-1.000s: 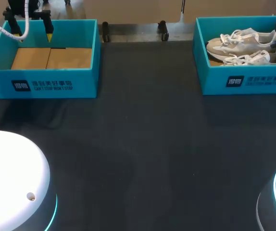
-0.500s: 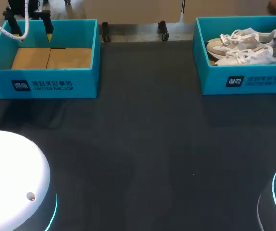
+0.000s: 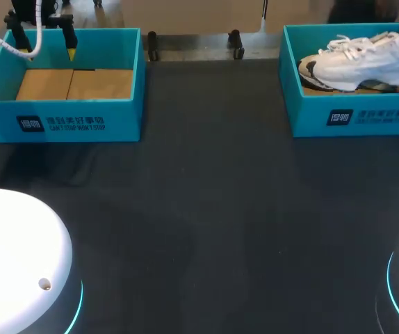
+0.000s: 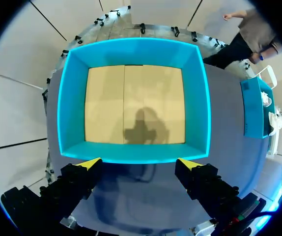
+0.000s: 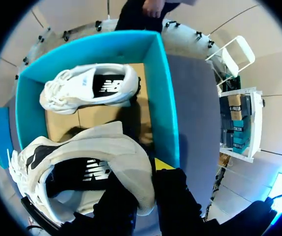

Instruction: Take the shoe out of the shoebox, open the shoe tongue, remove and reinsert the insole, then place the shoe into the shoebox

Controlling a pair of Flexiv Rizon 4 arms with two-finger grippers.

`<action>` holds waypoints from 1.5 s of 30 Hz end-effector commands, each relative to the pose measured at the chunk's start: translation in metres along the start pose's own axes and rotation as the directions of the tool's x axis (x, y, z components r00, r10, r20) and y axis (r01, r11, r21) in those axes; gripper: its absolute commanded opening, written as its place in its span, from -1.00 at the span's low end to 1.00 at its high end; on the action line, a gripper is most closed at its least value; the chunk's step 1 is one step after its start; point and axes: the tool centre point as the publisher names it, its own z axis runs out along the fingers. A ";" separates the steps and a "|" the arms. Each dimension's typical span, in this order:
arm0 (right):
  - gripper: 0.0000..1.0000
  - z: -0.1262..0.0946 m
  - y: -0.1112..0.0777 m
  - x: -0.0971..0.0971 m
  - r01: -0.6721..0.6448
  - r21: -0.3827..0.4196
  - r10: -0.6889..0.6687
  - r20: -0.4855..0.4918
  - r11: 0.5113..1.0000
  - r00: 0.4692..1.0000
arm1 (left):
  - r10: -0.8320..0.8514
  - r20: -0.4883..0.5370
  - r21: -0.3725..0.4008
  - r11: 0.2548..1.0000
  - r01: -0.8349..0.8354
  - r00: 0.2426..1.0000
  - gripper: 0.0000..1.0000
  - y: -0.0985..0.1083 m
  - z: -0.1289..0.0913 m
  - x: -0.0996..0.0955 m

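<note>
A white shoe (image 3: 358, 61) with a dark inside hangs tilted over the right teal shoebox (image 3: 352, 115), toe toward the box's left wall. In the right wrist view my right gripper (image 5: 143, 178) is shut on the heel collar of this shoe (image 5: 87, 162), one finger inside and one outside, with one yellow tip (image 5: 163, 163) showing. A second white shoe (image 5: 89, 88) stands upright on the cardboard floor of the box (image 5: 158, 98). My left gripper (image 3: 48, 50) stands open over the far edge of the left shoebox (image 3: 60, 122), with nothing between its fingers (image 4: 89, 164).
The left shoebox (image 4: 133, 155) holds only a bare cardboard floor. Dark tabletop (image 3: 206, 209) stretches between and in front of the two boxes. The white bases of both arms fill the near corners.
The right gripper has lifted one shoe up from the floor of the right box and tightened on its heel. The left arm has not moved.
</note>
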 end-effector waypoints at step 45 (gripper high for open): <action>-1.00 -0.101 -0.113 0.078 -0.082 -0.040 0.084 0.063 0.996 0.994 | 0.000 0.000 0.000 1.000 0.000 1.000 1.00 0.000 0.000 0.000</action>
